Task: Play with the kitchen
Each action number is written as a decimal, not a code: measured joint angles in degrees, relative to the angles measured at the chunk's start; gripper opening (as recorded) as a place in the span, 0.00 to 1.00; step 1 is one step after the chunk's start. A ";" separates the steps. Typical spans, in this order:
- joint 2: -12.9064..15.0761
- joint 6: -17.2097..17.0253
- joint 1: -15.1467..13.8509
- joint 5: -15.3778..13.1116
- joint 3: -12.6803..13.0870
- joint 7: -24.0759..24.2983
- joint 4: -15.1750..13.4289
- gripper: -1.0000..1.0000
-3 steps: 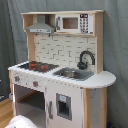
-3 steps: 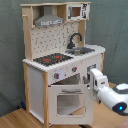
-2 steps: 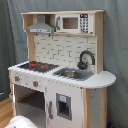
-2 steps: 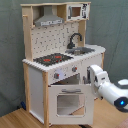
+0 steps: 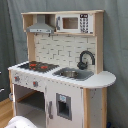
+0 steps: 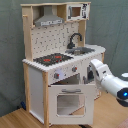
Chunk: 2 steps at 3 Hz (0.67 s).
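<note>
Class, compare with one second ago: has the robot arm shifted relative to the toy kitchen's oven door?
Yes. In the second exterior view, the white robot arm has risen and moved slightly rightward, away from the windowed oven door.

Both exterior views face the kitchen [image 5: 60, 70] [image 6: 62, 65], opposite front corners

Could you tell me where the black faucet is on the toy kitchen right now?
In both exterior views the faucet stands behind the sink, beside the stovetop.
</note>
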 joint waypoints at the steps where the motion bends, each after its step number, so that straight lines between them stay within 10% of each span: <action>1: 0.56 -0.76 2.03 0.00 -1.76 -6.11 -1.95 1.00; 2: 0.67 -1.67 4.44 0.00 -4.08 -12.46 -4.14 1.00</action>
